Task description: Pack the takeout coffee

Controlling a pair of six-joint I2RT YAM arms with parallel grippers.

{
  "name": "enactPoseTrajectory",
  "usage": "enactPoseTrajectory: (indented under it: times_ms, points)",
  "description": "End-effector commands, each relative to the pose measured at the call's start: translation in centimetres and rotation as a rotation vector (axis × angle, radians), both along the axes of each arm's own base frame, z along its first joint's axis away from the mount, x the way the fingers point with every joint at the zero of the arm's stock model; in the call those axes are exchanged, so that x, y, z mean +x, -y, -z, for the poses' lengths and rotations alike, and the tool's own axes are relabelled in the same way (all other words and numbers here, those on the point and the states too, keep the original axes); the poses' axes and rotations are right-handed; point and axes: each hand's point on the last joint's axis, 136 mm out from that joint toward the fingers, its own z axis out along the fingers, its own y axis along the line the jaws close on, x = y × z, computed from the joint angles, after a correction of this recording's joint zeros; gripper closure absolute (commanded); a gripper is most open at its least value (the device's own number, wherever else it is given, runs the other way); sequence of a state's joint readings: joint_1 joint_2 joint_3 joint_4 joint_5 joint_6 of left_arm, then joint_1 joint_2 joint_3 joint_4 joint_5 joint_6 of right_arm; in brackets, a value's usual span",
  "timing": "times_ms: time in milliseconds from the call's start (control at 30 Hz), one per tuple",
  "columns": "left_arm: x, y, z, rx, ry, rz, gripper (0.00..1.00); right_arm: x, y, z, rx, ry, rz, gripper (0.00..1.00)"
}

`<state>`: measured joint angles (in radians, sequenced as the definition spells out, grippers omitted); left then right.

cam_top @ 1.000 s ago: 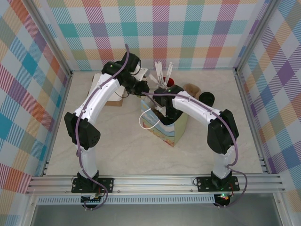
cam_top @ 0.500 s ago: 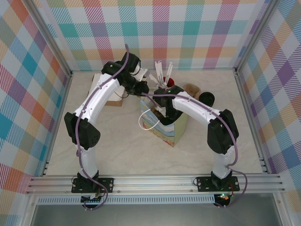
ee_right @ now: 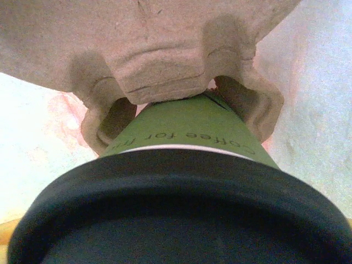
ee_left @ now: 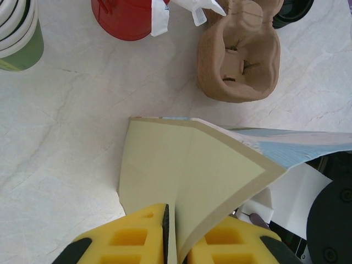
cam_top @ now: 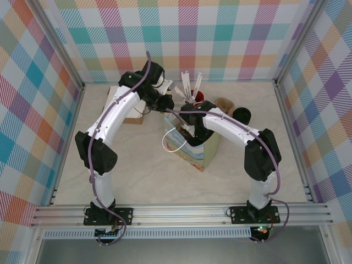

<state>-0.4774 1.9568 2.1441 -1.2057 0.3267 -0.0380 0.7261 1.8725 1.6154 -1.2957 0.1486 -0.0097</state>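
Note:
The takeout coffee (ee_right: 190,137), an olive-green cup with a black lid (ee_right: 181,214), sits in a socket of a brown pulp carrier (ee_right: 148,55) between pale bag walls. It lies right under my right wrist camera, between the jaws, and the fingers themselves are hidden. From above, my right gripper (cam_top: 187,132) reaches down into the open paper bag (cam_top: 208,154) at mid-table. My left gripper (ee_left: 175,220) is shut on the bag's cream upper edge (ee_left: 187,165), with its yellow fingers (ee_left: 132,236) pinching the paper. It holds the bag's far side (cam_top: 168,108).
A red cup of white sticks (cam_top: 196,94) stands behind the bag, a spare brown carrier (ee_left: 242,55) and a black lid (cam_top: 242,115) to its right. A stack of green cups (ee_left: 16,33) and a box (cam_top: 131,113) are at the back left. The bag's white handle (cam_top: 171,144) loops leftward.
The right arm's forearm has barely moved over the bag. The left arm and the bag have stayed put.

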Motion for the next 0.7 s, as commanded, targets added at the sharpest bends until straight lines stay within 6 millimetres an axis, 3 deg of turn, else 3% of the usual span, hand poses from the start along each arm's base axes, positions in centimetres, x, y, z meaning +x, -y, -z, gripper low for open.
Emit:
enactPoseTrajectory:
  times_ms: [0, 467, 667]
  points:
    - [0.2, -0.2, 0.3, 0.034, -0.005, -0.024, 0.85, -0.4, 0.0, -1.1, 0.035, 0.015, -0.017, 0.15]
    - [0.2, 0.1, 0.2, 0.018, -0.012, -0.013, 0.85, -0.6, -0.4, -4.2, 0.103, 0.056, -0.016, 0.15]
    - [0.1, 0.2, 0.3, 0.018, -0.014, -0.012, 0.85, -0.5, -0.7, -4.5, 0.117, 0.058, -0.017, 0.15]
